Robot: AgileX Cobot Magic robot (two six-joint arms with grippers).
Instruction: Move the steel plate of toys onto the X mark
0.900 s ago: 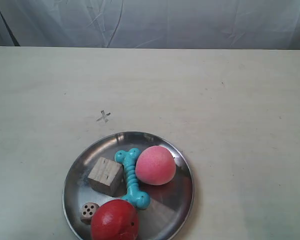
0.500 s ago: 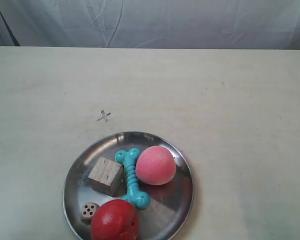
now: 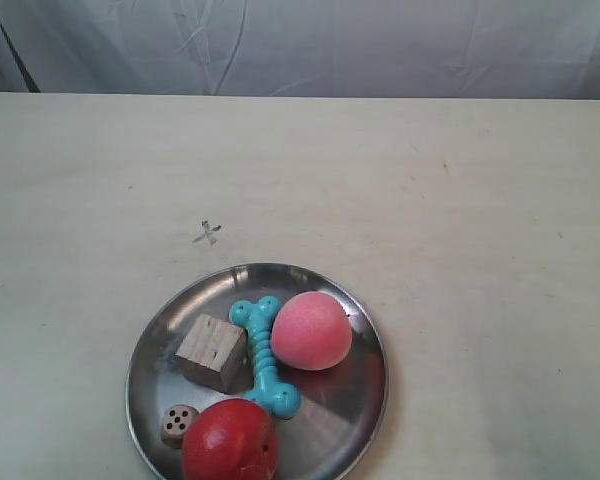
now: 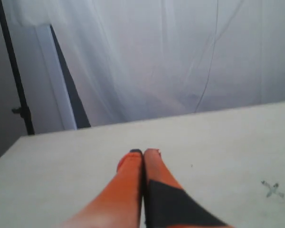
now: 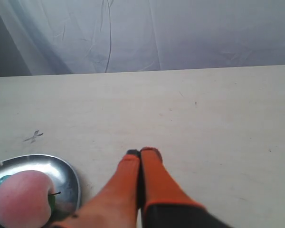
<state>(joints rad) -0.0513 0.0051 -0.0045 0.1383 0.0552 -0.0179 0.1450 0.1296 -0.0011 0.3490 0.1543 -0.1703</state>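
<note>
Nothing is yet done: the plate (image 3: 195, 305), loaded with toys (image 3: 265, 360), is seen resting just short of the X (image 3: 208, 233), which lies uncovered past its rim at eleven o'clock. The left gripper (image 4: 143, 153) and right gripper (image 5: 141, 152) are clenched on nothing; grasping and shifting are left to be done.

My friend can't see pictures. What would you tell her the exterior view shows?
A shiny steel plate sits low in the picture on a cream table, holding a red ball, a pink ball, a teal bone, a wooden cube and a small die. A tiny X mark lies bare above the plate.
</note>
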